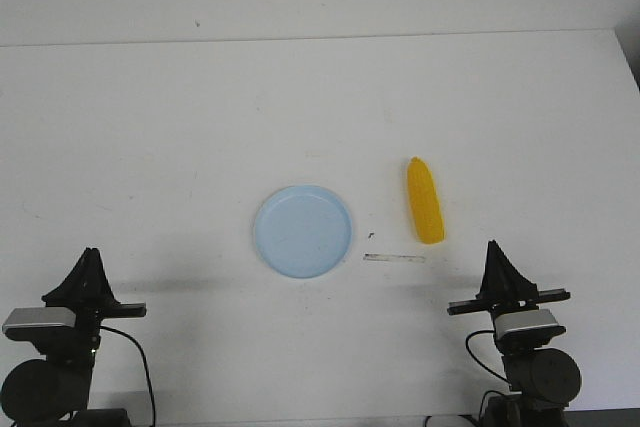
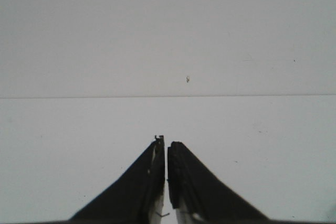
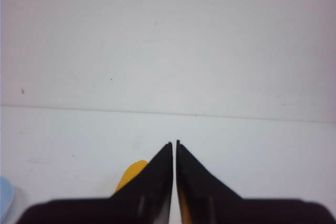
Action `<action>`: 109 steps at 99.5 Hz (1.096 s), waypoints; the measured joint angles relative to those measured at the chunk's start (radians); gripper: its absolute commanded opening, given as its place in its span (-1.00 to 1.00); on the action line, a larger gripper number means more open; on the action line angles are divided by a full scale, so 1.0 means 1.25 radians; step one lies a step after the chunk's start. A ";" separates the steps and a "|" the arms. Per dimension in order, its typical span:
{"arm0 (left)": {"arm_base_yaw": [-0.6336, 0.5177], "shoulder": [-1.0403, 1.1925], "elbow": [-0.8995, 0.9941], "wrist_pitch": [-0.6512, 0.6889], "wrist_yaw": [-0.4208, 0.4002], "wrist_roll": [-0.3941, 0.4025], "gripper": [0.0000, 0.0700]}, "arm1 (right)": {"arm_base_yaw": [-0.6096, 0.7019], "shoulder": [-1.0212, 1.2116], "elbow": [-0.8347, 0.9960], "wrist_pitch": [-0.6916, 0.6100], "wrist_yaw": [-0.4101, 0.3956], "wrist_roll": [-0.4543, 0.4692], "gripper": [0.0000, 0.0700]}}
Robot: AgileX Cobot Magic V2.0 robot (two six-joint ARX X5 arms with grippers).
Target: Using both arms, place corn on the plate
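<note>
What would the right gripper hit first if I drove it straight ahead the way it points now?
Most likely the corn. The right gripper, jaws together, points forward over the table, and the corn shows just past its fingertips in the right wrist view, slightly to the plate's side. The gripper's height is unclear, so it may pass above.

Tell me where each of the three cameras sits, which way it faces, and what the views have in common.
Front view: sits above the robot, looking forward over the table; shows plate, corn, left gripper, right gripper.
Left wrist view: on the left arm, facing along its shut gripper over bare table.
Right wrist view: on the right arm, facing past its shut gripper.
Shared: front and right wrist views both show corn and plate.
</note>
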 measured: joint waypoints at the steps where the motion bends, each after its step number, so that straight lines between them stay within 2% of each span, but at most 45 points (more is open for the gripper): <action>1: 0.000 0.000 0.000 0.000 0.000 0.000 -0.99 | 0.000 0.000 0.000 0.000 0.000 0.000 -0.98; 25: 0.000 0.000 0.000 0.000 0.000 0.000 -0.99 | 0.000 0.000 0.000 0.001 0.002 -0.001 -0.98; 40: 0.000 0.000 0.000 -0.001 0.000 0.000 -0.99 | 0.000 0.000 0.001 0.019 0.063 0.010 -0.98; 58: 0.000 0.000 0.000 -0.001 0.000 0.000 -0.99 | 0.015 0.048 0.088 -0.060 0.061 0.042 -0.99; 79: 0.000 0.000 0.000 -0.001 0.000 0.000 -0.99 | 0.052 0.248 0.259 -0.169 0.061 0.047 -0.99; 109: 0.000 0.000 0.000 -0.001 0.000 0.000 -0.99 | 0.104 0.630 0.461 -0.256 0.062 0.047 -0.99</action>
